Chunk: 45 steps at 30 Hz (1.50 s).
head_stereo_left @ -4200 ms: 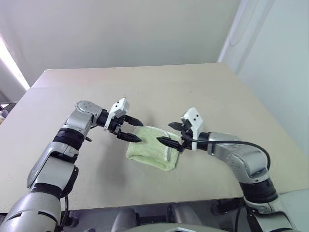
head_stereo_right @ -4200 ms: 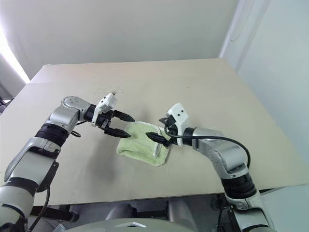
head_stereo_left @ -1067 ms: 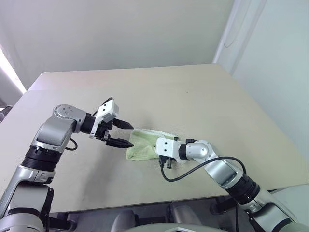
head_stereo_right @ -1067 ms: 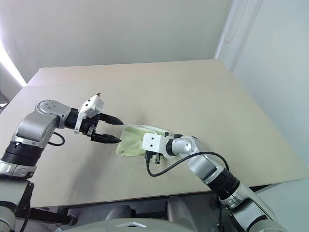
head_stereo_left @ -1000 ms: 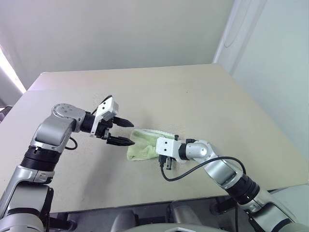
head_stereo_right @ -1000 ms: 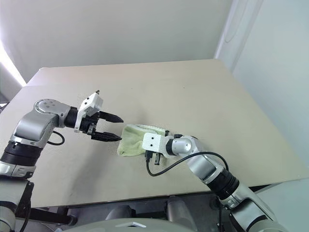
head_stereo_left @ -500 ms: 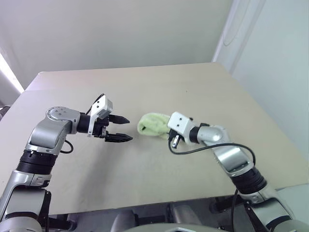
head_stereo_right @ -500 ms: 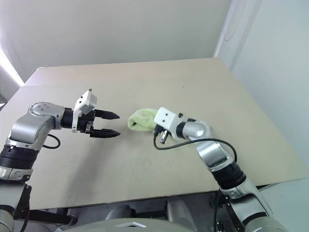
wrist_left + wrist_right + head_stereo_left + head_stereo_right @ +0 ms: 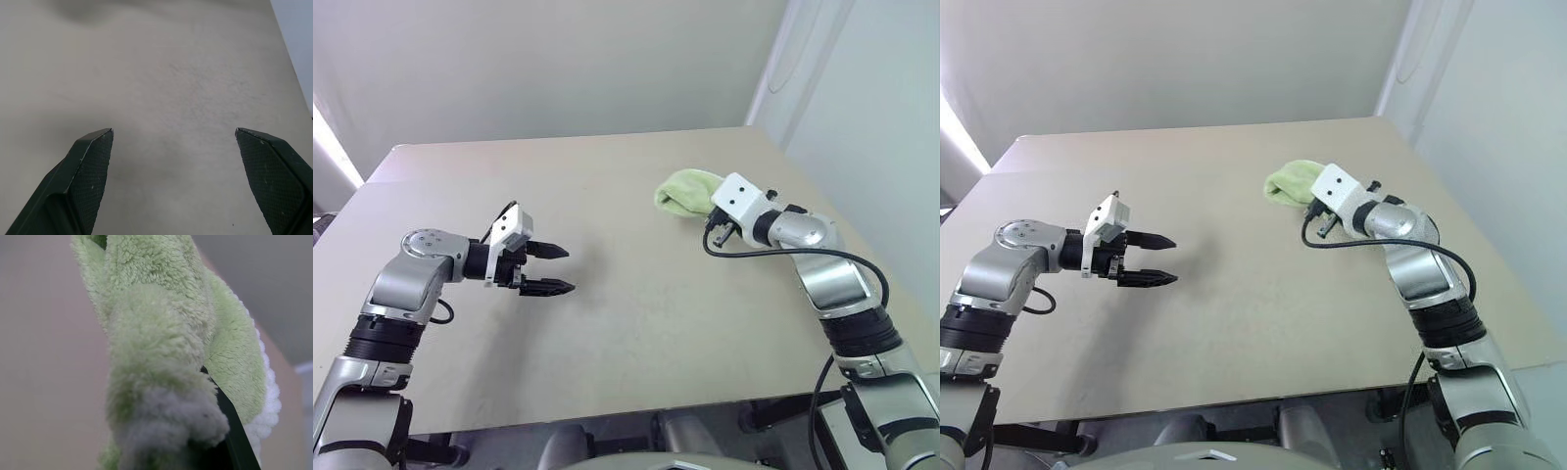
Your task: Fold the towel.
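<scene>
Yellow-green terry towel (image 9: 685, 191) is bunched and hangs off the tip of the right gripper (image 9: 710, 208), lifted clear of the beige table (image 9: 636, 294). Right fingers are pressed together on the cloth; in the right wrist view one black finger (image 9: 230, 431) shows under the pile, white stitched edging along the fold beside it. Left gripper (image 9: 553, 269) sits well apart from the towel, low over bare table, fingers (image 9: 83, 176) spread wide, nothing between them.
</scene>
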Each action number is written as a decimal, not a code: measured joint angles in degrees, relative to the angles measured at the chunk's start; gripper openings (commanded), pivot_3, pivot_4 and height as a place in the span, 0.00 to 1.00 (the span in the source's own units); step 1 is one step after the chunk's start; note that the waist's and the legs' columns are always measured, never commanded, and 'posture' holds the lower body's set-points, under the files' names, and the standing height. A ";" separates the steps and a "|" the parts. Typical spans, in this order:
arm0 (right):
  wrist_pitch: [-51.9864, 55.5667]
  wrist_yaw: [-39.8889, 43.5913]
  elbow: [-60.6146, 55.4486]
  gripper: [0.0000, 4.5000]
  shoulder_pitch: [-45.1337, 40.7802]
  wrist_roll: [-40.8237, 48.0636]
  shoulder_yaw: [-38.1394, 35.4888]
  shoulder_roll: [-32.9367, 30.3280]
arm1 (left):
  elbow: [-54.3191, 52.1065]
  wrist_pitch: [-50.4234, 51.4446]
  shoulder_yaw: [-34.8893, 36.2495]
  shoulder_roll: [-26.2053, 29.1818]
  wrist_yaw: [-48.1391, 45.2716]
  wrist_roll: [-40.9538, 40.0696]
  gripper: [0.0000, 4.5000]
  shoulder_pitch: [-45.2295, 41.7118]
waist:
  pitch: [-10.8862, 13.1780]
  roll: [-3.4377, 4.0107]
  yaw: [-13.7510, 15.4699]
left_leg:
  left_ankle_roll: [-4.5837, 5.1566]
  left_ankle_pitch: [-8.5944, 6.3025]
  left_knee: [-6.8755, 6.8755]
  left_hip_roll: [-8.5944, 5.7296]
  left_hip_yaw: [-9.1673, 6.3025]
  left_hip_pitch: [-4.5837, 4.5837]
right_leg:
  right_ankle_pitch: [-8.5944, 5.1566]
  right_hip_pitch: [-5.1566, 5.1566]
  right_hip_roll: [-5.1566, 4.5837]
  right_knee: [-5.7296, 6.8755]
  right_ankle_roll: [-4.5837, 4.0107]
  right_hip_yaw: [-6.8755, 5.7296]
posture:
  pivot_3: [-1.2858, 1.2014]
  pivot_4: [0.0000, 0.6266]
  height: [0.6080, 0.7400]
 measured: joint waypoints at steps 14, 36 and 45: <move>-5.30 -3.52 6.67 0.52 7.53 -3.71 4.62 4.97 | 5.33 -6.09 -0.37 -0.78 -1.29 2.25 0.94 0.47 | -0.04 -0.04 -0.08 | 0.00 0.00 0.09 0.00 0.03 0.16 | 0.02 0.12 0.01 0.09 -0.01 0.05 | 0.52 0.00 0.79; 14.96 -2.94 3.06 0.99 0.01 28.57 -19.48 16.55 | 5.77 -4.80 -0.45 -2.03 -0.41 2.46 0.94 -0.03 | 0.01 0.02 -0.14 | 0.00 0.00 0.03 0.03 0.04 0.05 | 0.03 0.04 0.01 0.02 -0.01 0.02 | 0.52 0.00 0.79; -7.40 -10.67 28.35 0.99 -1.38 18.35 -14.51 21.89 | 3.36 -3.62 -0.42 -2.17 1.55 2.43 0.94 0.00 | 0.02 0.04 -0.24 | 0.00 0.00 -0.01 0.02 0.03 -0.02 | 0.04 -0.03 -0.01 0.03 0.02 0.03 | 0.52 0.00 0.79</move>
